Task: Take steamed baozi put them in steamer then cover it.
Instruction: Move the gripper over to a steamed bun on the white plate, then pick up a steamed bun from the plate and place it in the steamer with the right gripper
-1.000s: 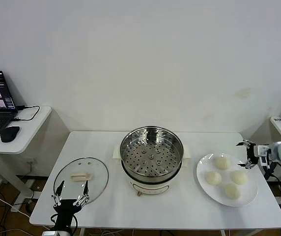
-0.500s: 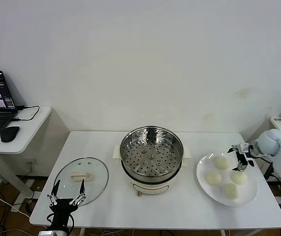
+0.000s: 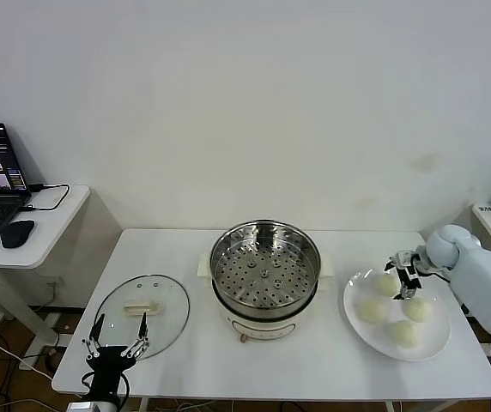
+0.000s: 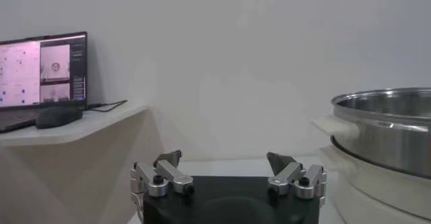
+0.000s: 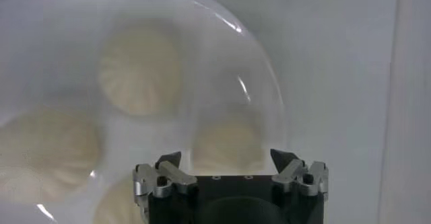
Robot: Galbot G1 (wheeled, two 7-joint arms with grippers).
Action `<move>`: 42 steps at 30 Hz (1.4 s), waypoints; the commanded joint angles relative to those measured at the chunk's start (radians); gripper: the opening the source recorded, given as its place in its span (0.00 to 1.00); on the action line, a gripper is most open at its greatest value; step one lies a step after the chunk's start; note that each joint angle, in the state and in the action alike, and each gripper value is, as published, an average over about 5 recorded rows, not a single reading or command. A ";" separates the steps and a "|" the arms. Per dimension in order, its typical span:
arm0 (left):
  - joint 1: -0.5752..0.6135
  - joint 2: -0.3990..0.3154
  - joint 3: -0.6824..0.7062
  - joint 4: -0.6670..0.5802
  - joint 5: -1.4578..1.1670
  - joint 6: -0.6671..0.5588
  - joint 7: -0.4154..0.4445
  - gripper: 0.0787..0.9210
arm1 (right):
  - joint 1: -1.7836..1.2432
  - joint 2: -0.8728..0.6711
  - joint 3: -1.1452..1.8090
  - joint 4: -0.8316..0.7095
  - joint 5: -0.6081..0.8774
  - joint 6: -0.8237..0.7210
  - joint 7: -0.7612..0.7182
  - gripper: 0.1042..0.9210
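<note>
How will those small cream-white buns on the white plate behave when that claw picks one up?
The round cream-white buns look puffy and pleated, so probably soft and light; a hard squeeze from the open right claw above the flat white plate may dent one. Their domed shape suggests one could roll if nudged sideways.

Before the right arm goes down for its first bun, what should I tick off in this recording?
1. Right gripper open, above the plate: ok.
2. Four steamed baozi on the plate, none picked: ok.
3. Gripper centred over one bun: cannot tell.
4. Steamer uncovered, tray bare: ok.
5. Cover flat on the table, beside the steamer: ok.
6. Left gripper open, parked near the cover, away from the steamer: ok.
</note>
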 commanded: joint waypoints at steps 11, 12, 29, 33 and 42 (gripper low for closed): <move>0.001 -0.002 -0.001 -0.003 0.000 -0.003 -0.001 0.88 | 0.013 0.028 -0.013 -0.036 -0.035 0.001 0.005 0.67; 0.001 -0.002 -0.001 -0.003 0.000 -0.004 -0.001 0.88 | 0.013 0.027 -0.013 -0.035 -0.036 0.001 0.005 0.65; 0.004 0.003 -0.001 -0.014 -0.002 -0.008 -0.002 0.88 | 0.065 -0.072 -0.059 0.095 0.060 -0.002 0.010 0.55; 0.002 0.009 0.000 -0.016 -0.007 -0.009 -0.002 0.88 | 0.177 -0.175 -0.164 0.232 0.184 -0.015 0.005 0.55; -0.011 0.025 0.015 -0.021 -0.017 -0.009 -0.002 0.88 | 0.615 -0.223 -0.481 0.404 0.437 -0.030 0.004 0.55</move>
